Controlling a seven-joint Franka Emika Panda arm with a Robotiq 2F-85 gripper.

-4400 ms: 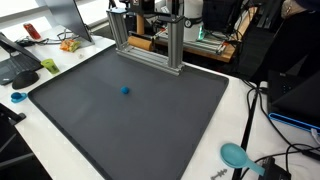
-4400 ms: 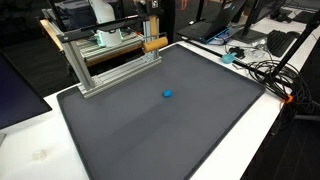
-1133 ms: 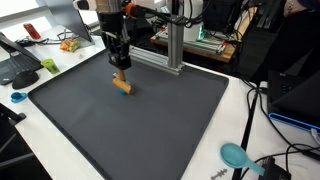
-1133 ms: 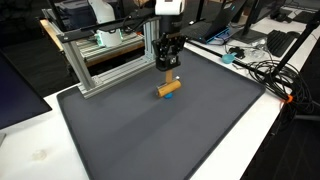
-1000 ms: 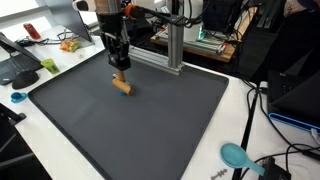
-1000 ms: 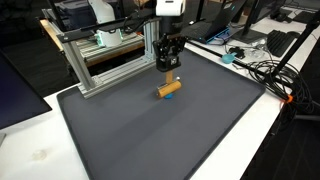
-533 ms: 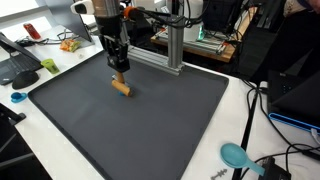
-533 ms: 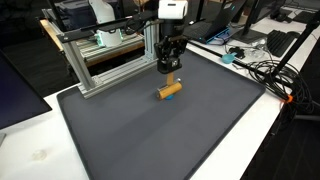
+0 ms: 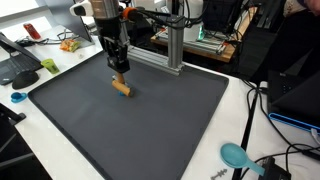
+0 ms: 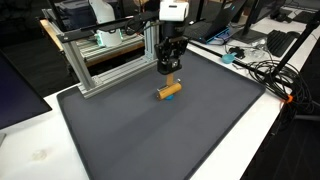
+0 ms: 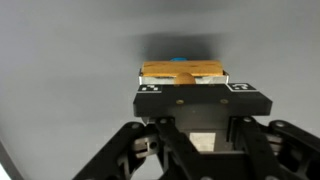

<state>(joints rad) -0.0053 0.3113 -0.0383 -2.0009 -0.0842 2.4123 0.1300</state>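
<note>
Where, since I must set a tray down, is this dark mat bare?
Most of the dark mat lies bare: the wide stretch between the orange roller in the gripper and the near edge, and the side toward the teal scoop. Crowded: the strip along the metal frame and the cables off the mat.

blue ball (image 11: 180, 59) mostly hidden behind the wooden roller (image 11: 180, 72)

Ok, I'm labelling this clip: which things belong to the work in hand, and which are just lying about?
In hand: gripper, shut on the orange roller's handle; blue ball close by it; dark mat.
Lying about: metal frame; teal scoop; cables.
</note>
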